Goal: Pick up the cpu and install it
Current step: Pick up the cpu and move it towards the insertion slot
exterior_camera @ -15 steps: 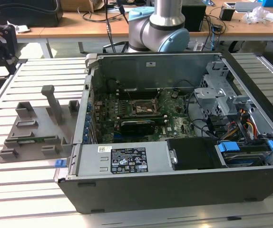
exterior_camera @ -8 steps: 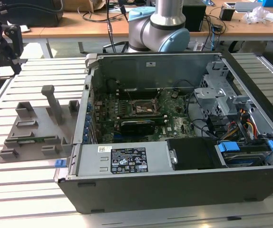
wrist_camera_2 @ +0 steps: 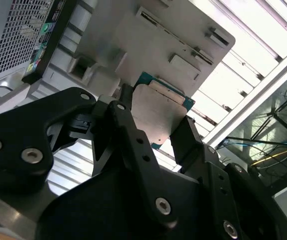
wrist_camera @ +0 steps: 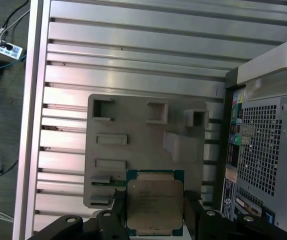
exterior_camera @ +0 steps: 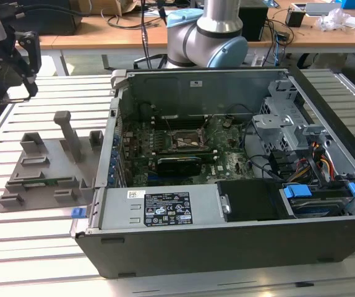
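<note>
The cpu [wrist_camera: 154, 197] is a flat square chip with a silvery-grey metal top, a thin green rim and faint print too fine to read. The gripper [wrist_camera: 155, 212] has its black fingers [wrist_camera: 191, 212] clamped on two opposite edges of it, holding it above the grey holder plate [wrist_camera: 133, 125] just beside the computer case [wrist_camera: 268, 140]. The plate has several recesses, and a green circuit strip [exterior_camera: 44, 181] lies in one. The open case holds a motherboard with a black socket [exterior_camera: 185, 141] and bears a black-and-white label [exterior_camera: 167, 209].
</note>
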### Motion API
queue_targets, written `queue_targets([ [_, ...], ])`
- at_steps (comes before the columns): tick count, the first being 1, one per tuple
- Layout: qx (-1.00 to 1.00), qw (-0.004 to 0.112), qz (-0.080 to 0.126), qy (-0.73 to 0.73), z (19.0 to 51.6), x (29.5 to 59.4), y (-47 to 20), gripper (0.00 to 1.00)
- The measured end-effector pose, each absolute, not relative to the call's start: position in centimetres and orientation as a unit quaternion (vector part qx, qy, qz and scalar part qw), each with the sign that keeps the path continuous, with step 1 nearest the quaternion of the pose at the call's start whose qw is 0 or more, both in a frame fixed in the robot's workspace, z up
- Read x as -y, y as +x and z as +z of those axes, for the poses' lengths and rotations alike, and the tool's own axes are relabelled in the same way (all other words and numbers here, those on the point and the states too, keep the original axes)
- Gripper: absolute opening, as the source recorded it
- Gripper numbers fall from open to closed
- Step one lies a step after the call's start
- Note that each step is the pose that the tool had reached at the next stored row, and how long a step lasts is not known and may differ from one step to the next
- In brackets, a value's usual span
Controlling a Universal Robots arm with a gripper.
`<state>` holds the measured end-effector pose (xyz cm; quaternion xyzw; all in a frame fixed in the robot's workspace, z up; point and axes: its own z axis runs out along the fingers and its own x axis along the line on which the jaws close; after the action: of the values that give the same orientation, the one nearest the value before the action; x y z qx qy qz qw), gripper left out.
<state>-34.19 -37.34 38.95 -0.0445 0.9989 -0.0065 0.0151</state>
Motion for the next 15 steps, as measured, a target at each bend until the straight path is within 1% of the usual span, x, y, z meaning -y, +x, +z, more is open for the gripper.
queue_targets([
  [15, -0.999, 0.015, -0.007, -0.045, 38.9, 37.3, -30.0, 0.55],
])
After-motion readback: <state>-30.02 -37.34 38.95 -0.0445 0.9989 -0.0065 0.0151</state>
